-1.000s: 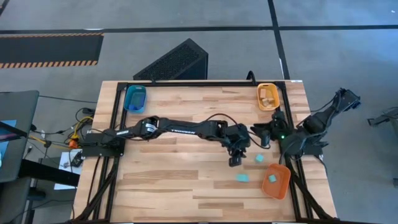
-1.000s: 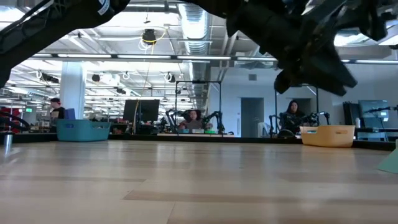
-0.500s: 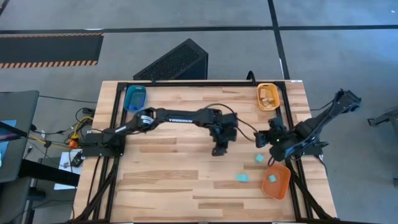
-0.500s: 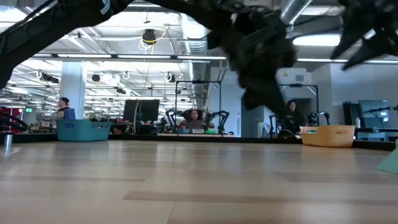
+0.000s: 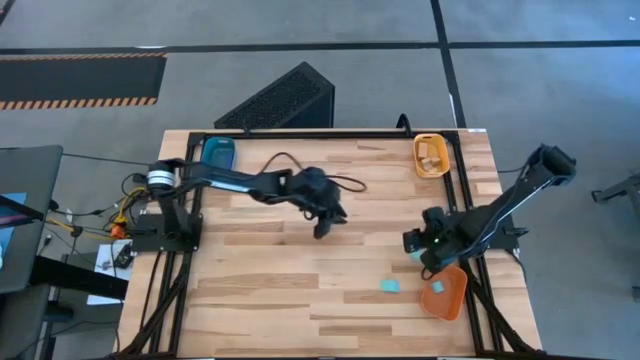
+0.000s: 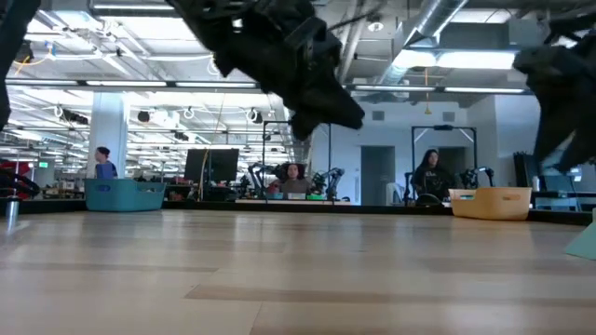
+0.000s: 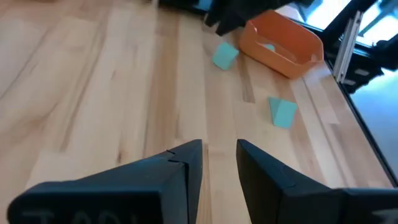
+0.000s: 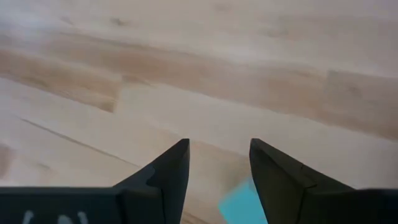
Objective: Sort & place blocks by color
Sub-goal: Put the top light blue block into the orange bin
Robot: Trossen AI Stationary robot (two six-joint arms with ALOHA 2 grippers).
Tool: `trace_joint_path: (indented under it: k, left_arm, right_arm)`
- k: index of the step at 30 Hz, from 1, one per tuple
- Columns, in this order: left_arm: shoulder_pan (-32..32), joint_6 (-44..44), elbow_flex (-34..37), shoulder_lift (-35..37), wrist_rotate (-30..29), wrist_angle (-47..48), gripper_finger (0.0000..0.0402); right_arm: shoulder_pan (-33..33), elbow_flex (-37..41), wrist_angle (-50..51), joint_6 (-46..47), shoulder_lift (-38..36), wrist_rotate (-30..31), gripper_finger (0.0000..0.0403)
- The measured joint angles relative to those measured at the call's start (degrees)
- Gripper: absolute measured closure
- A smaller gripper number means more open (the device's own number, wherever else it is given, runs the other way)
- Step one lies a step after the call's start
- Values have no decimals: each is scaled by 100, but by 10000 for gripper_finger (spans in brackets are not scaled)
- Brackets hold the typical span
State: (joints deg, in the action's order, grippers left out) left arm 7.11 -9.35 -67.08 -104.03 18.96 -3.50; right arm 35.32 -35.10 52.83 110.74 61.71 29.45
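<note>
1. My left gripper (image 5: 322, 229) hangs over mid-bench, its arm stretched from the left edge; fingers narrowly parted, holding nothing.
2. My right gripper (image 5: 421, 247) sits low near the right edge, fingers (image 8: 168, 171) apart around nothing, a light cyan cube (image 8: 239, 202) just ahead.
3. Another small cyan cube (image 5: 389, 286) lies beside the orange plastic tray (image 5: 452, 298).
4. The wooden bench (image 5: 260, 290) lies open towards its front-left corner.

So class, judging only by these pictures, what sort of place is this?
Probably a robotics lab or open workshop: a framed wooden table, exposed ceiling ducts, and more robot arms on benches behind, with people seated nearby.
</note>
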Motion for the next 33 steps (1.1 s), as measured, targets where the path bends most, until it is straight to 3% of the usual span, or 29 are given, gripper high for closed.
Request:
trace_joint_path:
  k: [6, 13, 22, 33]
  left_arm:
    - [1, -556, 914, 430, -317, -1041, 309]
    - [-67, -835, 1116, 396, -342, -1618, 264]
    - [-189, -878, 1116, 389, -436, -1667, 209]
    - [-262, -1134, 928, 387, -821, -1918, 203]
  right_arm:
    - [-238, 3, -228, -542, 341, -878, 186]
    - [-399, 3, -750, -1220, 655, -1745, 153]
    - [-253, -31, -1132, -1244, 975, -1976, 153]
    - [-75, -21, -1254, -1241, 987, -2002, 153]
